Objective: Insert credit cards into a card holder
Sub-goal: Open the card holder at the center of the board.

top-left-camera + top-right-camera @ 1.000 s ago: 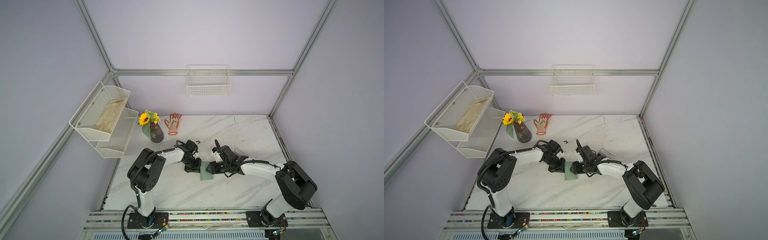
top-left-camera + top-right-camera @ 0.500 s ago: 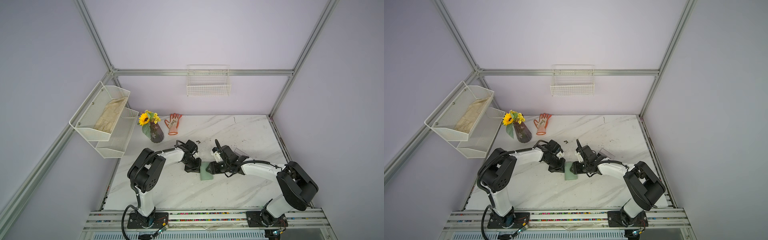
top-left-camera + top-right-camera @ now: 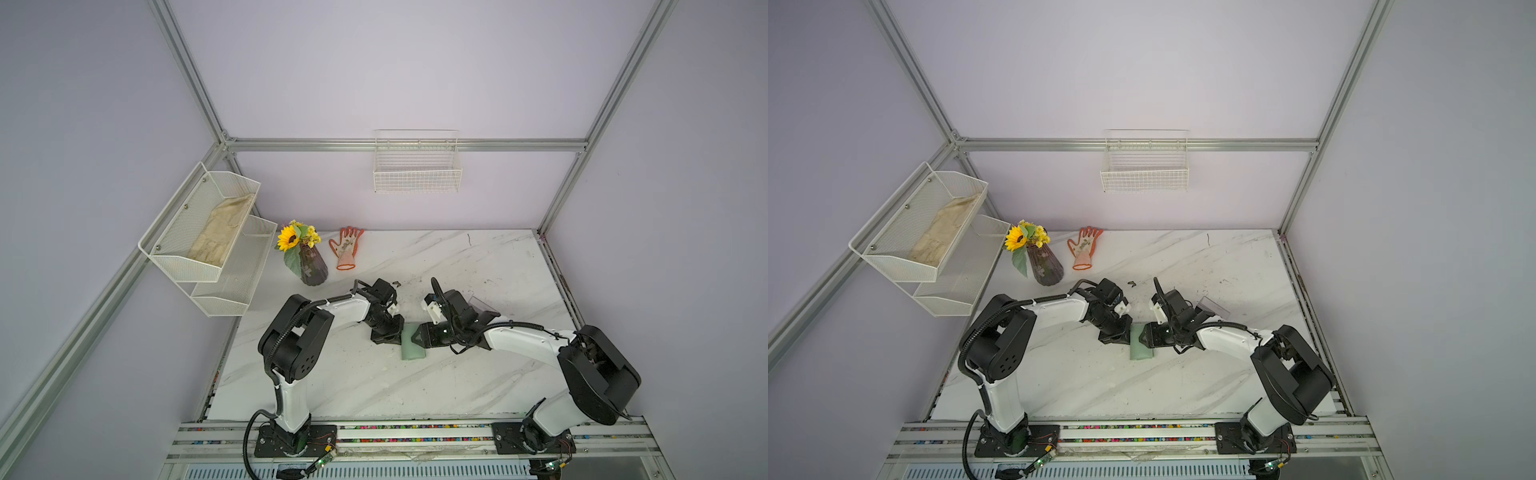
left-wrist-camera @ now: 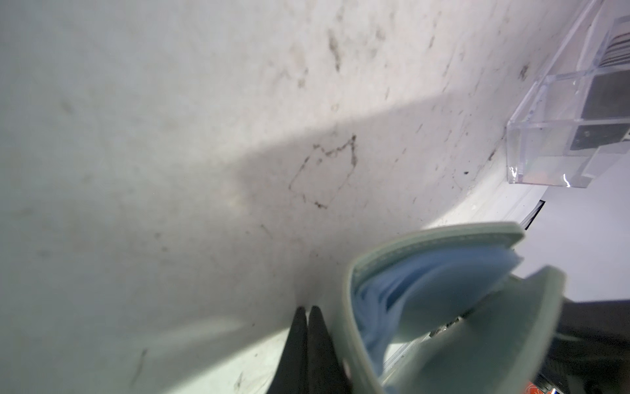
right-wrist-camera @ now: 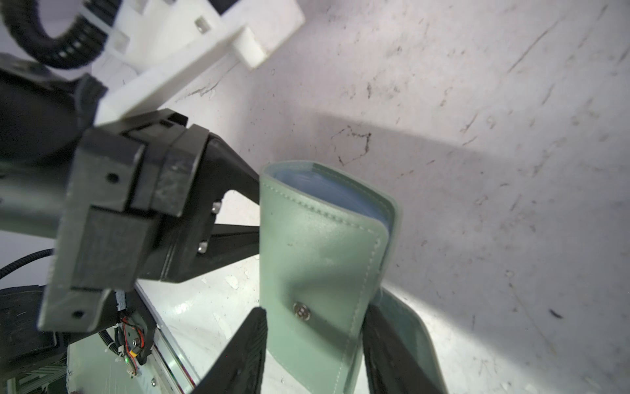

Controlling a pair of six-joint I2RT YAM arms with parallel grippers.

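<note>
Mid-desk, between the two arms: card holder (image 3: 412,343), covers partly spread, bluish sleeves fanned out inside.

- right gripper (image 5: 315,308): fingers straddle the holder's snap end, one on each side, part open around it. Looks set for a fixture grip to keep it from sliding. Can't tell if it's lifted or resting on the desk.
- left gripper (image 4: 305,311): fingers pinched together, nothing between them, tips right against the cover's edge. My read: used as a wedge to hold the cover open and expose a sleeve.
- credit cards (image 4: 600,99): dark ones sit in the clear acrylic box (image 4: 545,129), just behind the right gripper toward the desk's right edge. No card in either gripper, so insertion hasn't started, I'd say.

Desk (image 3: 374,382): white marble look, scuffed and specked with dirt, with a thin dark outline mark near the holder.

Far left corner: sunflower vase (image 3: 309,266) and orange glove (image 3: 347,249), well clear of the work.

Room: lilac walls, aluminium frame, wire basket (image 3: 417,166) on the back wall, mesh shelf (image 3: 199,232) on the left wall.
</note>
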